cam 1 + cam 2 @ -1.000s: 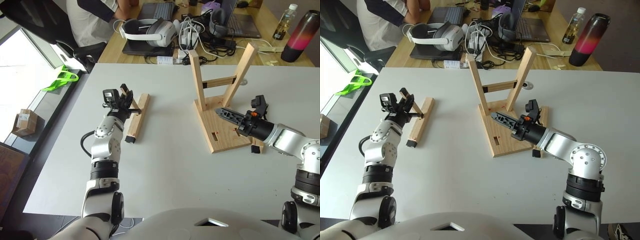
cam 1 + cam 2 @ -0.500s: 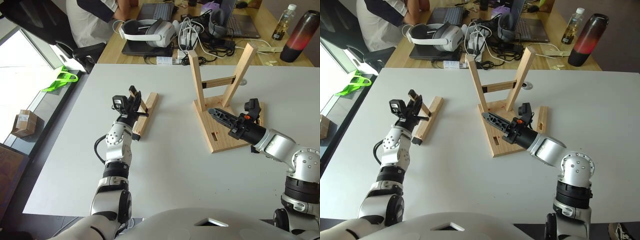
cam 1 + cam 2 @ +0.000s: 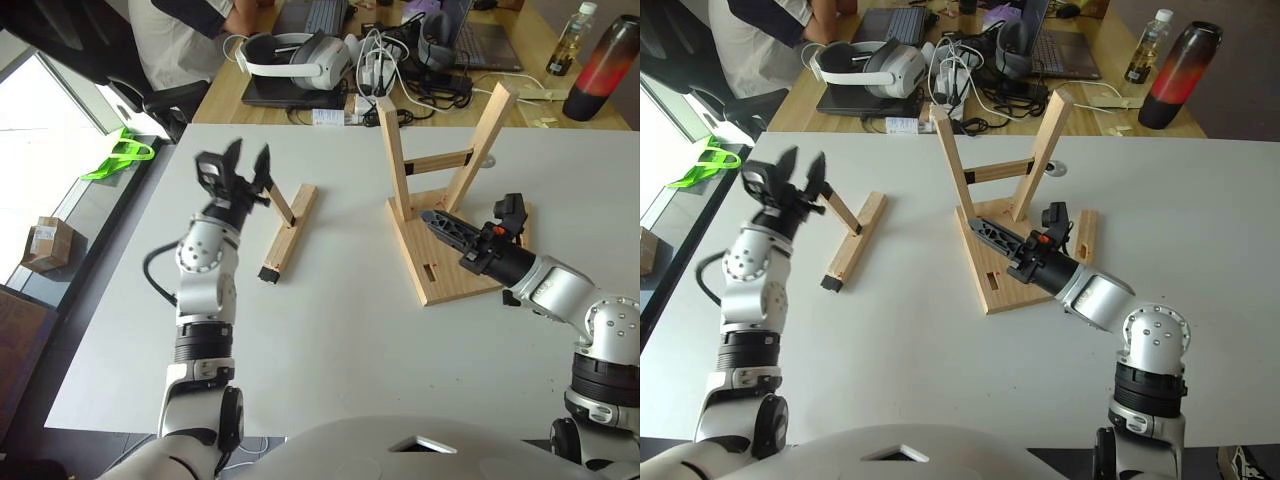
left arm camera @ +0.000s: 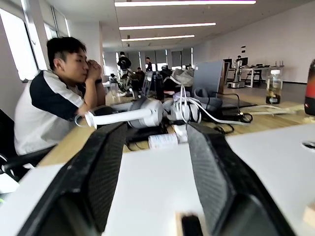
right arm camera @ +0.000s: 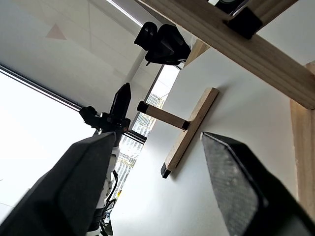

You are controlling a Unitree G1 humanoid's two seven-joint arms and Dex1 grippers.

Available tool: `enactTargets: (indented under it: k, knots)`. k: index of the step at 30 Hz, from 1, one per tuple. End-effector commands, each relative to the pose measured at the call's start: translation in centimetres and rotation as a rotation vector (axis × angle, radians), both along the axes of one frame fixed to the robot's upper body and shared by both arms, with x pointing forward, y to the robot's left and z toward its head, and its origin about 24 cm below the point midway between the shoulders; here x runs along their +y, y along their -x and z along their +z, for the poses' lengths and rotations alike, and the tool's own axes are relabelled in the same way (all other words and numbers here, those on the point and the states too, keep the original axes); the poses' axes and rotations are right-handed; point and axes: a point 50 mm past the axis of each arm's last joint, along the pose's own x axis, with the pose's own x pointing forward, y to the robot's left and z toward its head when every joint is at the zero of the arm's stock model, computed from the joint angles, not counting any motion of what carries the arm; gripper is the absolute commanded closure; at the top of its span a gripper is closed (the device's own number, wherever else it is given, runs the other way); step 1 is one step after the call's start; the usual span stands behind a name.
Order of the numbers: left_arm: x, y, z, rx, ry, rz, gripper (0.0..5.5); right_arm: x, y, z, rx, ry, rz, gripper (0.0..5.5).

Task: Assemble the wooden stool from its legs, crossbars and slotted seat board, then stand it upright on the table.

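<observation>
Wooden leg-and-crossbar piece (image 3: 288,232) on table (image 3: 330,330), just beside left gripper (image 3: 249,152)

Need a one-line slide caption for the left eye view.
Left gripper open in the air near a loose leg-and-crossbar piece; right gripper open over the seat board, which carries two crossbar-joined legs.

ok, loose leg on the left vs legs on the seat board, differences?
The loose leg lies flat on the table; the mounted legs stand up from the seat board. The loose leg is single, its crossbar end free; the mounted legs are a pair joined by a crossbar. Both are pale wood.
</observation>
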Motion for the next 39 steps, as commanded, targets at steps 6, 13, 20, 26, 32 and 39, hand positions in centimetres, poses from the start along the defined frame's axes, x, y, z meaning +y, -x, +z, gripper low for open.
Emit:
enactTargets:
  k: [6,13,20,26,32,39]
  knots:
    - [-2.2,-3.1,3.0,0.106,0.091,0.035,3.28,0.1,0.3,0.3,0.004,0.005,0.022,2.18]
    - [-1.0,-1.7,-10.9,0.698,0.079,0.145,3.28,0.1,-0.1,0.7,0.003,0.018,0.037,2.18]
    - [-2.1,-4.9,-2.1,0.330,0.143,0.089,3.28,0.0,-0.2,0.6,0.013,0.003,0.017,2.18]
    - [-1.3,-6.0,9.8,0.010,0.145,0.079,3.28,0.1,-0.1,0.5,0.008,-0.005,-0.008,2.18]
    - [-1.6,-4.6,5.5,0.318,-0.100,-0.051,3.07,0.1,0.3,0.2,0.008,-0.010,-0.028,2.18]
    - [-6.4,4.1,0.4,0.718,0.093,-0.355,2.02,-4.8,-2.0,1.5,-0.024,-0.058,-0.525,2.18]
